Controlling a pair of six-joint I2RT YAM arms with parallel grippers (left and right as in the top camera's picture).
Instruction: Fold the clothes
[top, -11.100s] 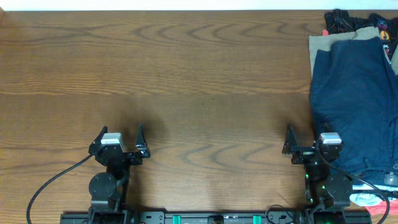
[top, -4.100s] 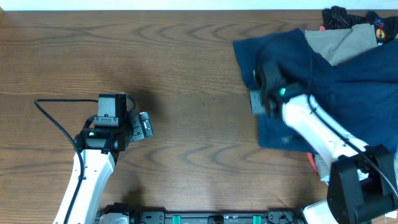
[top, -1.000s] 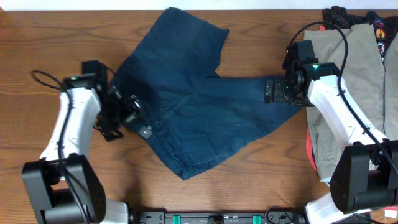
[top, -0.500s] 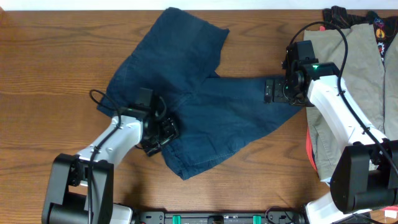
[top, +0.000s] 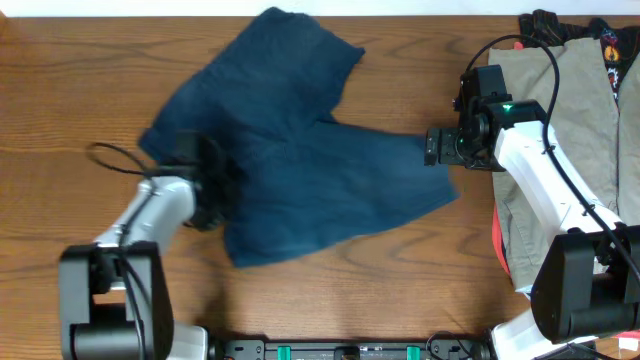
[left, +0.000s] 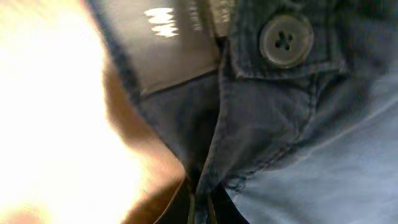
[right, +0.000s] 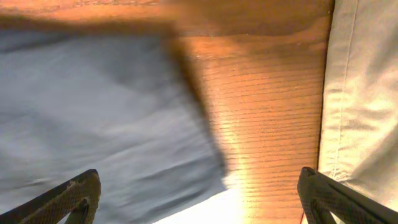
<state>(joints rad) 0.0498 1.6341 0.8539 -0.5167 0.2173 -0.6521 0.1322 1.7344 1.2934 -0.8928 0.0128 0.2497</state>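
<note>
The clothes (top: 300, 150), dark navy shorts, lie spread across the middle of the table in the overhead view. My left gripper (top: 207, 188) is at their left edge, shut on the waistband. The left wrist view shows the cloth edge pinched in my left gripper (left: 202, 210), with a round button (left: 286, 38) and a dark label (left: 166, 37) just above. My right gripper (top: 434, 147) hovers open at the shorts' right hem. The right wrist view has my right gripper (right: 199, 199) spanning the hem of the clothes (right: 93, 112) and bare wood, with nothing between its fingers.
A khaki-beige garment (top: 580, 110) lies at the table's right edge, and appears as a khaki-beige garment (right: 367, 93) beside the right finger. A black garment with red print (top: 548, 30) sits at the back right corner. Bare wooden table (top: 60, 60) lies left of the shorts.
My left gripper shut on the waistband and moved left, dragging the shorts' left and lower parts with it. The right arm has moved lower and stays open.
</note>
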